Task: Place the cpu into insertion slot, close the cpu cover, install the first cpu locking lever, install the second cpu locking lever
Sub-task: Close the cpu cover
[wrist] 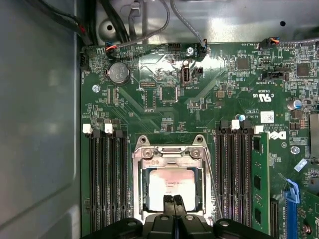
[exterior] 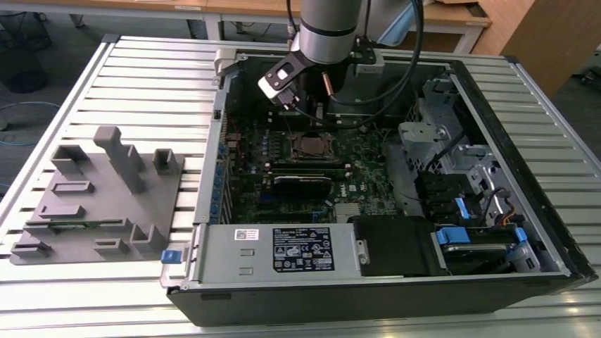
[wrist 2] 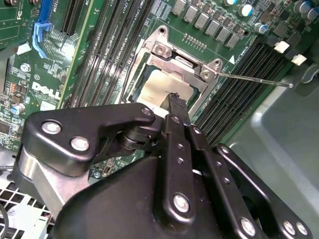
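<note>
**Station.** A black open-sided computer tower case (exterior: 376,310) lies on a silver slatted metal table (exterior: 141,63). A grey moulded fixture block (exterior: 94,197) sits on the table at the exterior view's left. A labelled grey power-supply box (exterior: 281,250) occupies the lower centre of the case.

**Gripper.** In the exterior view the black two-finger gripper (exterior: 314,129) hangs from the arm at upper centre, reaching down into the case directly above the socket area. In both wrist views its fingertips (wrist: 169,201) are drawn together with nothing between them. They are poised over the near edge of the chip; whether they touch it cannot be told.

**Task items.**
- The small square insertion slot (exterior: 311,148) is set in the green circuit board (wrist: 164,114), between banks of long black memory slots (wrist: 107,179).
- The flat square silver-grey cpu (wrist: 172,181) lies inside the slot.
- The thin silvery metal cpu cover (wrist: 172,158) lies flat around the chip, whose top shows through the cut-out centre.
- In the second wrist view a thin silvery locking lever rod (wrist 2: 254,80) juts out from a corner of the cover, away from the socket and across the neighbouring memory slots.
</note>
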{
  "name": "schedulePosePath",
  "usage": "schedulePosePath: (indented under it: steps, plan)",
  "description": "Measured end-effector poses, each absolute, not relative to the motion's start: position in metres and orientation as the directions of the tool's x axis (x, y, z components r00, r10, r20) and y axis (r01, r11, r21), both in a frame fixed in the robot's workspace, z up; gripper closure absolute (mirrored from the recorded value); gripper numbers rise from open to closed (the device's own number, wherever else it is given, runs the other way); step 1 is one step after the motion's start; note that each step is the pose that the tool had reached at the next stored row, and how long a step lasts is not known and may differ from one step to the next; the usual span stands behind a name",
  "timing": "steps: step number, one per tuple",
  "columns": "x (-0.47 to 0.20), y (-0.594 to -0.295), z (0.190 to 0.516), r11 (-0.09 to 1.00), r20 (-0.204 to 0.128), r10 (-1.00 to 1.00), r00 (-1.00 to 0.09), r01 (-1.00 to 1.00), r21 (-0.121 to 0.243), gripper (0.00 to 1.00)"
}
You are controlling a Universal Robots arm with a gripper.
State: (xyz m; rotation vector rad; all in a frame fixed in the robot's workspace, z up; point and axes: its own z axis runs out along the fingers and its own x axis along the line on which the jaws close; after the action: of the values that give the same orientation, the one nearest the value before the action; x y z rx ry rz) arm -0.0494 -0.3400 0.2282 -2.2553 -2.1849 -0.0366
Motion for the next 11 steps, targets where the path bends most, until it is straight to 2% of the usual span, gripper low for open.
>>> schedulePosePath:
  steps: [7, 11]
  plan:
    - [-0.0494, -0.3400, 0.2280, -0.030, 0.018, 0.999, 0.030, 0.999, 0.015, 0.89]
    - [-0.0494, -0.3400, 0.2277, 0.034, 0.018, 0.999, -0.034, 0.999, 0.015, 0.89]
